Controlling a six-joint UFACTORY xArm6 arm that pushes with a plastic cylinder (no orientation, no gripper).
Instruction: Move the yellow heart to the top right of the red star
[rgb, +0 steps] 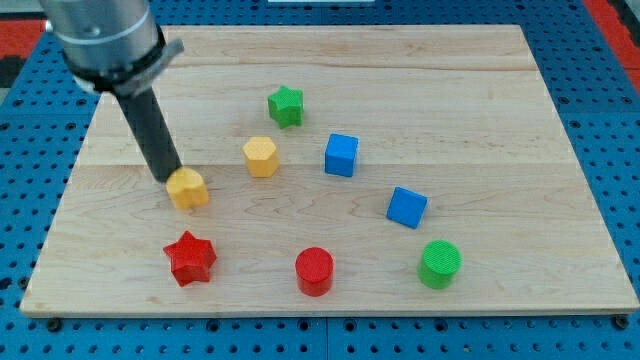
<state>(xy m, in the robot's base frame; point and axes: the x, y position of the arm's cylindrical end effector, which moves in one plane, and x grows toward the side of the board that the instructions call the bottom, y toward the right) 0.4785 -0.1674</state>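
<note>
The yellow heart (188, 188) lies on the wooden board at the view's left, just above the red star (190, 258). My tip (170, 178) touches the heart's upper left side. The rod slants up to the view's top left. The heart sits directly above the star, about one block width apart from it.
A yellow hexagon (261, 156) lies right of the heart. A green star (285, 105), two blue cubes (341, 155) (407, 207), a red cylinder (314, 271) and a green cylinder (440, 264) are spread across the board (500, 90). The board's left edge is near the heart.
</note>
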